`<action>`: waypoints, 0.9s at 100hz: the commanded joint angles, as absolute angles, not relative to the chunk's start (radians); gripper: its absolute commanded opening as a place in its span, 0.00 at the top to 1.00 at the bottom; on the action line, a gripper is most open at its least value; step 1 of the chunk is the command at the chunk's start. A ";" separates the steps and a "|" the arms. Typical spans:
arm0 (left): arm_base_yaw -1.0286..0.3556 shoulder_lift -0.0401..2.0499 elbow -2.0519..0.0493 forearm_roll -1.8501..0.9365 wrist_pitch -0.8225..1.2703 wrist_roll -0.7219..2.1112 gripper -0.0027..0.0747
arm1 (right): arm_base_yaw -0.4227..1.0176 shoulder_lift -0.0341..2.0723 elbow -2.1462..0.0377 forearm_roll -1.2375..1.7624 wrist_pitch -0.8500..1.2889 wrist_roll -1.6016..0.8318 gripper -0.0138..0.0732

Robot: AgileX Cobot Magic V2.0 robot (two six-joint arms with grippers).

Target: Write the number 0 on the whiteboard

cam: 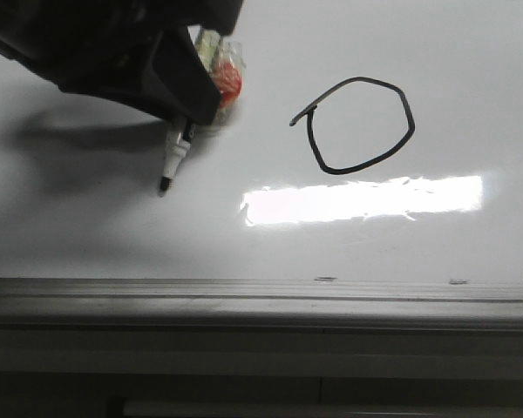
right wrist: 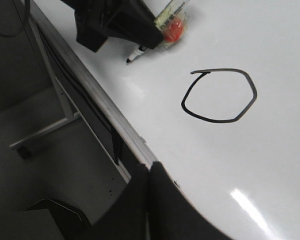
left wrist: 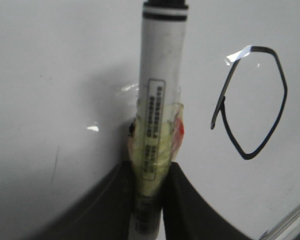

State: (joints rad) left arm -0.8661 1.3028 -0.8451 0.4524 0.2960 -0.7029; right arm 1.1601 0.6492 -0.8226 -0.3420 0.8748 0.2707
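Note:
The number 0 (cam: 359,126) is a thin black angular loop with a short tail on the whiteboard (cam: 87,235). It also shows in the left wrist view (left wrist: 255,102) and the right wrist view (right wrist: 220,95). My left gripper (cam: 187,109) is shut on a white marker (left wrist: 157,115) wrapped in yellowish tape with a red patch. The marker's black tip (cam: 165,184) points down, left of the 0, at or just above the board. My right gripper (right wrist: 149,172) is shut and empty, over the board's edge, away from the 0.
A grey metal rail (cam: 261,300) runs along the whiteboard's near edge. A bright rectangular glare patch (cam: 366,198) lies below the 0. Past the board's edge, the right wrist view shows a metal frame (right wrist: 55,117) and grey floor.

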 commanded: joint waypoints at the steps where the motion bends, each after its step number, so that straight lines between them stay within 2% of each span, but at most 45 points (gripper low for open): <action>1: -0.867 1.310 -0.871 0.466 0.230 -0.716 0.99 | 1.154 0.648 -0.845 -0.373 0.811 0.280 0.92; 40: -0.867 1.380 -0.871 0.458 0.221 -0.722 0.99 | 1.154 0.648 -0.845 -0.380 0.804 0.282 0.92; 49: -0.867 1.380 -0.871 0.457 0.221 -0.722 0.96 | 1.154 0.648 -0.845 -0.380 0.804 0.286 0.92; 61: -0.867 1.380 -0.871 0.457 0.227 -0.728 0.79 | 1.154 0.648 -0.845 -0.380 0.804 0.286 0.92; 73: -0.867 1.380 -0.871 0.457 0.253 -0.728 0.54 | 1.154 0.648 -0.845 -0.380 0.800 0.286 0.92; 80: -0.867 1.380 -0.871 0.457 0.272 -0.728 0.45 | 1.154 0.648 -0.845 -0.380 0.794 0.286 0.92; 90: -0.865 1.380 -0.871 0.457 0.290 -0.728 0.38 | 1.154 0.648 -0.845 -0.380 0.778 0.286 0.92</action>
